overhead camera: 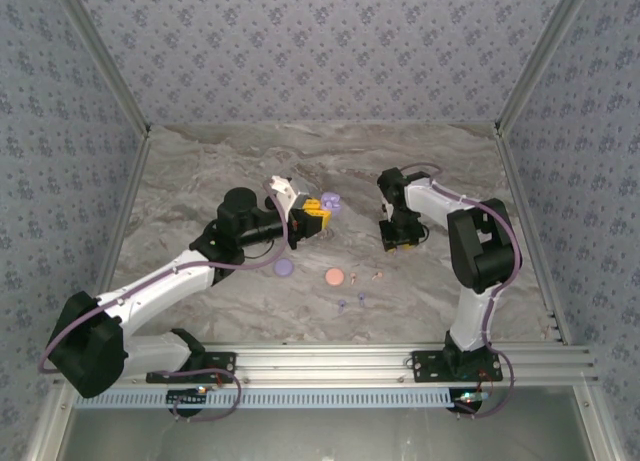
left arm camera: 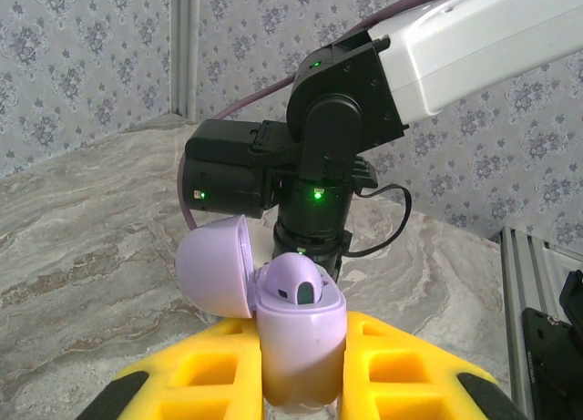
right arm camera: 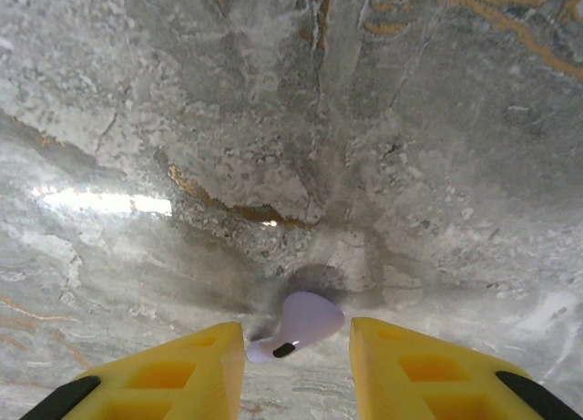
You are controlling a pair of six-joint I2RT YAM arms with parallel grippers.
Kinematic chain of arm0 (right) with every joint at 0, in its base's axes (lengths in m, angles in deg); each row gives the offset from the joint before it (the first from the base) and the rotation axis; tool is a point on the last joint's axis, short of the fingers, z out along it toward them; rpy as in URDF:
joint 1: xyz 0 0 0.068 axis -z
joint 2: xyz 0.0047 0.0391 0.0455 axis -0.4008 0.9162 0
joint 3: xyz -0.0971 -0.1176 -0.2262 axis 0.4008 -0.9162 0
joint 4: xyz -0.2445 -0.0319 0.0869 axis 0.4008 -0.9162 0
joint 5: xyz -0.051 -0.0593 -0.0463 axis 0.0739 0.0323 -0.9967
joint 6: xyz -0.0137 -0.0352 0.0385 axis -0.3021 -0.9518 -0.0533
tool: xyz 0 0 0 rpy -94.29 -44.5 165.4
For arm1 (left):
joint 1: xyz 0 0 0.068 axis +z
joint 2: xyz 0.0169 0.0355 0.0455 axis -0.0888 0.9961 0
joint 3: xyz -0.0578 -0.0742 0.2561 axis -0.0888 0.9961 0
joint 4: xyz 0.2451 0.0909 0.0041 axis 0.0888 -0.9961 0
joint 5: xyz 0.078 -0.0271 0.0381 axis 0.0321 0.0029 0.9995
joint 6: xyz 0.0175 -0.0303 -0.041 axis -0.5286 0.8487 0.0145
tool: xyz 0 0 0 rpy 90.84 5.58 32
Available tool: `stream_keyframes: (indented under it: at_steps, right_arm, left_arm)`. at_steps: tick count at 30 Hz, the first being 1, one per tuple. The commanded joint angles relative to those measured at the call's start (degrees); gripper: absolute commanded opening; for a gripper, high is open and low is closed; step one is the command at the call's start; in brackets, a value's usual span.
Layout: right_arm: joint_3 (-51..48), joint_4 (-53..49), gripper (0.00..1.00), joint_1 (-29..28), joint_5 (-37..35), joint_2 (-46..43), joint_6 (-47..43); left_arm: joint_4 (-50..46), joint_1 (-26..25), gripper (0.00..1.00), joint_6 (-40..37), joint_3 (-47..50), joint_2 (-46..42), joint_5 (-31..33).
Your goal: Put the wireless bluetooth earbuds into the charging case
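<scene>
Left fingers [left arm camera: 196, 370] clamp open lilac round plastic charging case [left arm camera: 301, 333], lid tipped back, 1 seated lilac earbud [left arm camera: 299, 288] inside; mouth exposed, probably for the 2nd. Right fingers [right arm camera: 159, 379] part-open, straddling loose lilac stemmed earbud [right arm camera: 305, 320] lying on grey marble bench [right arm camera: 273, 119], not gripping.

Left arm [overhead camera: 170, 276] is stretched out high toward mid-table, left gripper [overhead camera: 316, 214] lying level and clamped on the lilac charging case [left arm camera: 301, 324], while the right arm [overhead camera: 478, 256] is folded up, right gripper [right arm camera: 297, 347] aimed straight down, jaws parted.
</scene>
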Motion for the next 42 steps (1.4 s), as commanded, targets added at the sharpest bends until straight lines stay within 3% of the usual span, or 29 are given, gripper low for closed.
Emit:
stream_keyframes:
  at_steps: [1, 12, 30, 37, 42]
  right_arm:
    - [0.95, 0.26, 0.39, 0.31, 0.19, 1.58, 1.46]
    - [1.18, 1.26, 0.38, 0.72, 0.6, 2.76, 1.7]
    - [0.86, 1.83, 0.27, 0.71, 1.33, 3.66, 1.71]
    - [0.37, 1.94, 0.24, 0.87, 1.44, 0.17, 1.41]
    - [-0.5, 3.34, 0.23, 0.67, 2.8, -7.09, 0.74]
  left_arm:
    - [-0.12, -0.37, 0.0, -1.26, -1.03, -1.91, 0.24]
    - [-0.63, -0.4, 0.0, -1.38, -0.85, -2.21, 0.44]
    - [-0.6, -0.38, 0.0, -1.3, -0.76, -2.23, 0.55]
    - [-0.17, -0.4, 0.0, -1.07, -0.69, -1.87, 0.35]
    - [0.86, -0.39, 0.0, -0.62, -0.74, -1.51, -0.08]
